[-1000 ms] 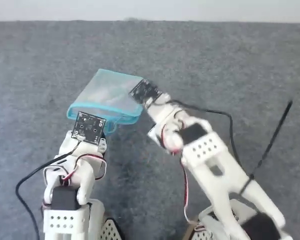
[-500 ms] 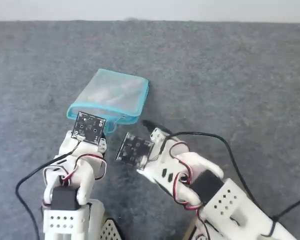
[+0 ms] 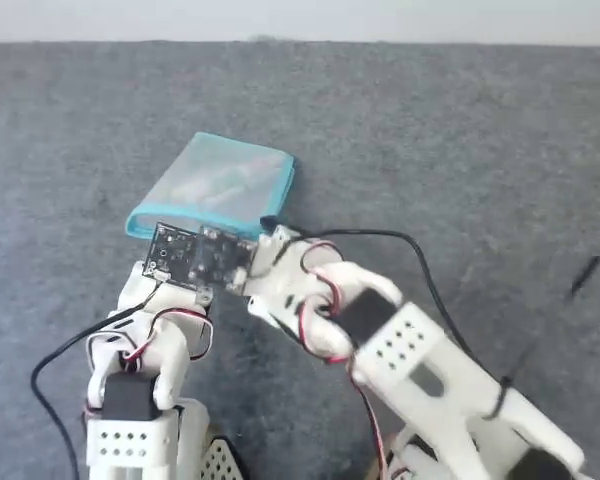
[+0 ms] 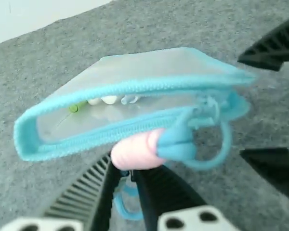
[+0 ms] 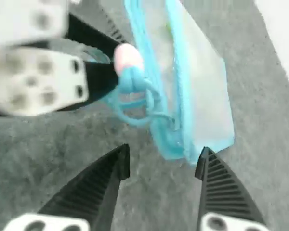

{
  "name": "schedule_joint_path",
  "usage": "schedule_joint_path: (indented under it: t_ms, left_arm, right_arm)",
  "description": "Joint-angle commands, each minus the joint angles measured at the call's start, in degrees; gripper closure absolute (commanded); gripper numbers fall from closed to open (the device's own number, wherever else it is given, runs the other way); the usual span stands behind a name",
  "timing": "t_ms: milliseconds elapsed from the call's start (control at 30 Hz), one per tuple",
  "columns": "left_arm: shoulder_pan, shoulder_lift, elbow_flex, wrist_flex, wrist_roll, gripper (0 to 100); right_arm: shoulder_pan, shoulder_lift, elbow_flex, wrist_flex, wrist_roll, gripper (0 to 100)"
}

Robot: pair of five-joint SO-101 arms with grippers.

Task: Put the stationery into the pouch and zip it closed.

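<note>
The translucent pouch [image 3: 225, 185] with a teal zipper lies on the grey carpet beyond both arms. In the left wrist view its mouth [image 4: 111, 108] gapes, with green and white stationery [image 4: 94, 102] inside. My left gripper [image 4: 127, 166] is shut on the pouch's near edge, at a pink piece [image 4: 135, 150] beside the teal pull loop [image 4: 216, 149]. My right gripper [image 5: 163, 153] is open, with the pouch's corner [image 5: 192, 144] between its fingers and apart from both. Its wrist [image 3: 230, 258] sits right next to the left arm's wrist [image 3: 175, 252].
Grey carpet [image 3: 460, 150] covers the table, with free room to the right and behind the pouch. The right arm's black cable [image 3: 420, 270] loops over the carpet. A pale wall edge [image 3: 300, 20] runs along the far side.
The right arm pulled back from the pouch's far right corner, then swung left to the near edge beside the left gripper. The pouch shifted slightly. The left arm stayed in place.
</note>
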Motion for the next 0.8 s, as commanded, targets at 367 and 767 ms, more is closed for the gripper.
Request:
schedule_joint_path:
  t_ms: [367,767]
  left_arm:
    - [0.53,-1.23,-1.54,-0.53,0.0,99]
    - [0.53,-1.23,-1.54,-0.53,0.0,99]
  right_arm:
    - [2.59,3.12,-4.57,-4.79,2.02,77.5]
    - [2.07,13.41,-11.78,-7.34,-7.3,87.2]
